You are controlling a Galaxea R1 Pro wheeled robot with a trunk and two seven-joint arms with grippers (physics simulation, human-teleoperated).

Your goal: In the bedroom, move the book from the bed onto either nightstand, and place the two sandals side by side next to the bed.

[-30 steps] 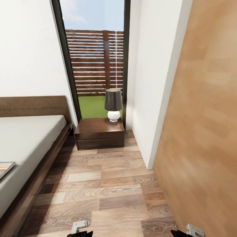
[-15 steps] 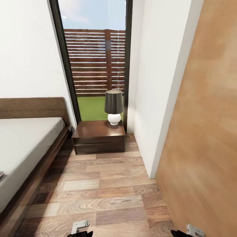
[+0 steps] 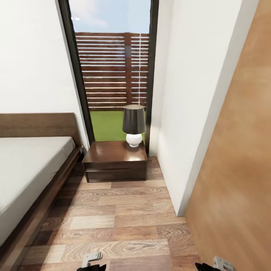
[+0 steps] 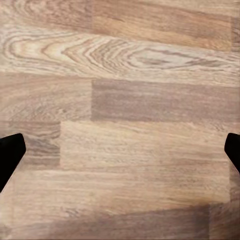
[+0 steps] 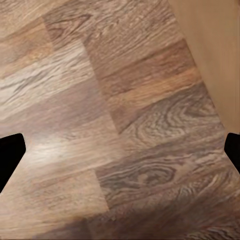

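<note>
Nightstand (image 3: 114, 160) beside bed (image 3: 30, 165) (lamp (image 3: 134, 125) atop).

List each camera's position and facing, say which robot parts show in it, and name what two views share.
Head view: sits on the robot's head, looking forward and down a bedroom aisle at the nightstand with a lamp, the bed at left; both wrists peek in at the bottom edge.
Left wrist view: sits near the left end effector, facing the wood-plank floor; dark fingertips stand wide apart.
Right wrist view: sits near the right end effector, facing floor beside a tan panel; fingertips also apart.
Shared: both wrist views show the plank floor.
</note>
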